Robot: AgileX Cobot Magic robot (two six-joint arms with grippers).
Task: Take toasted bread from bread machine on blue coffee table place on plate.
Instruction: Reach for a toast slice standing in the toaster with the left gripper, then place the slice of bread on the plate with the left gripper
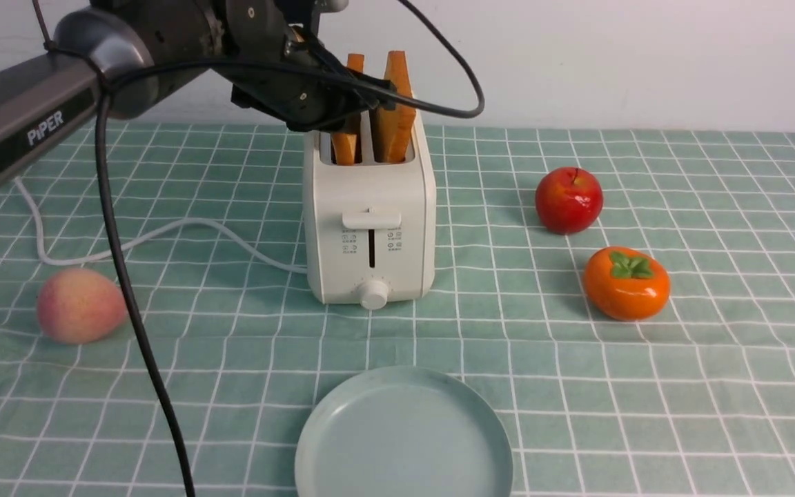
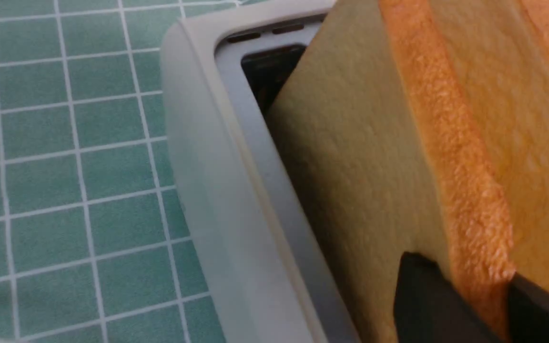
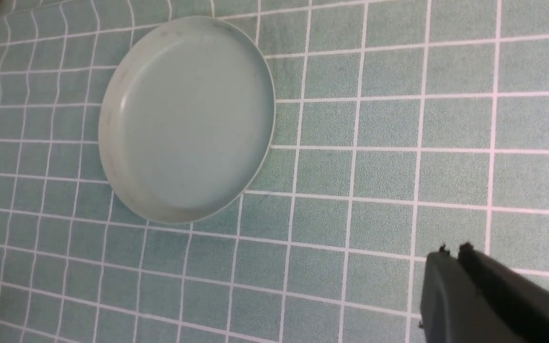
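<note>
- Wide counter (image 1: 715, 386) in pale teal cloth with a white grid: carries everything.
- Boxy cream-white two-slot bread machine (image 1: 370, 207): stands mid-counter. The pull should go straight up along the slot, so the body neither tips nor slides.
- Round pale blue-green plate (image 1: 342, 428) with a low rim: empty, in front of the bread machine. The slice should be laid flat on it.
- Golden-tan square toasted bread (image 1: 397, 69) with orange-brown crusts: two slices upright in the slots, tops protruding.
- Left claw (image 2: 474, 305): clenched across the crust of the slice beside the outer wall. It should avoid dragging the neighbouring slice.
- Right claw (image 3: 453, 252): closed on nothing, near the plate.
</note>
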